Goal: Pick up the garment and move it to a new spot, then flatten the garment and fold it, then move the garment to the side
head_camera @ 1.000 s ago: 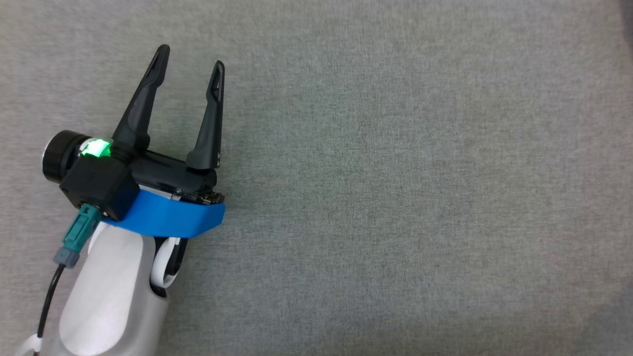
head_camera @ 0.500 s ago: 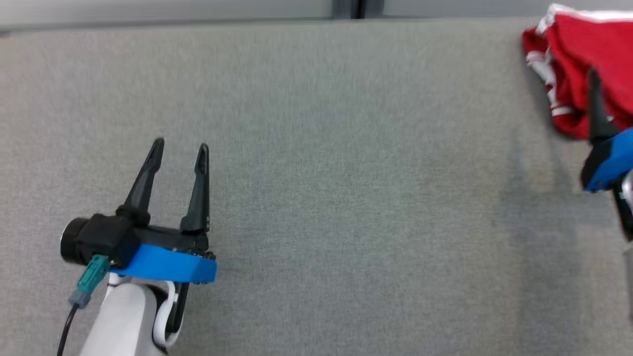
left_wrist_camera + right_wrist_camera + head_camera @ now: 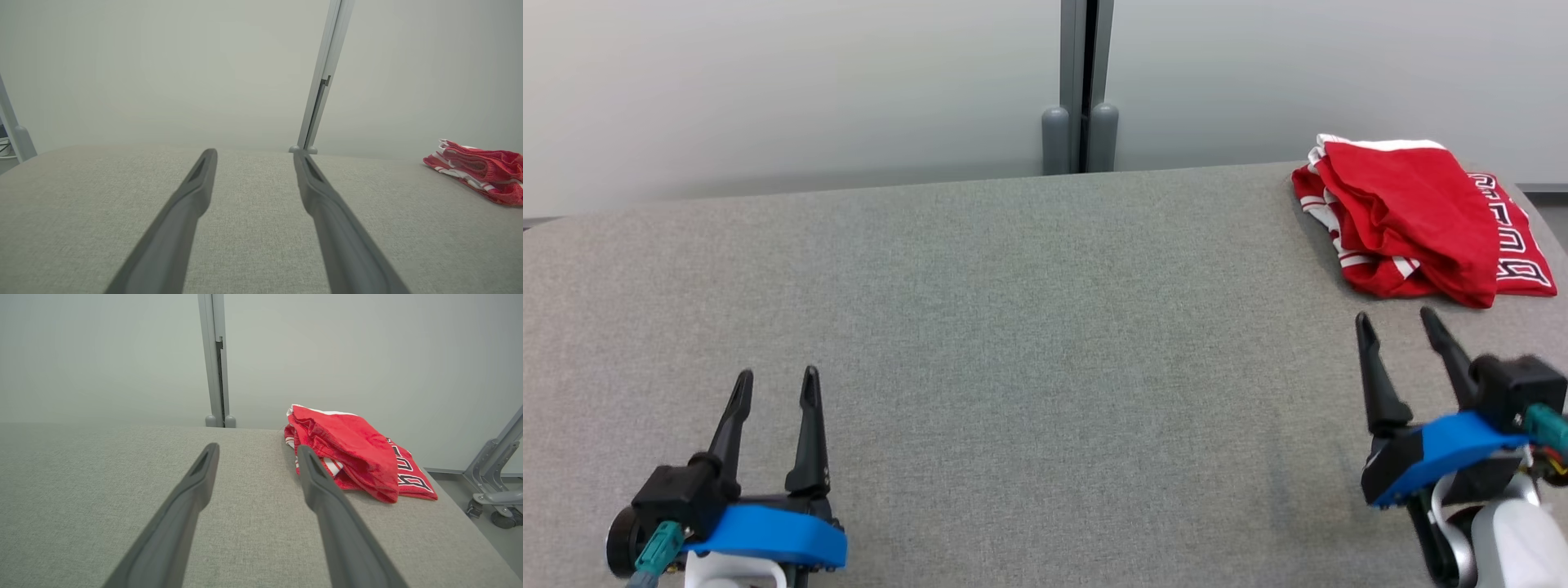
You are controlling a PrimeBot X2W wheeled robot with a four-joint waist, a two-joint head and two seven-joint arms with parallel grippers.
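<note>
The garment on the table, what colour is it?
The bunched red fabric garment has white stripes and dark lettering; clearest in the right wrist view.

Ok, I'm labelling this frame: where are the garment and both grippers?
garment (image 3: 1413, 214), head view, top red fold.
left gripper (image 3: 777, 372), head view, midway between fingertips.
right gripper (image 3: 1394, 314), head view, midway between fingertips.

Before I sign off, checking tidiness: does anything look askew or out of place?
The red garment with white trim lies loosely folded at the grey fabric table's far right corner, edges uneven, a lettered layer sticking out. Nothing else stands out.
</note>
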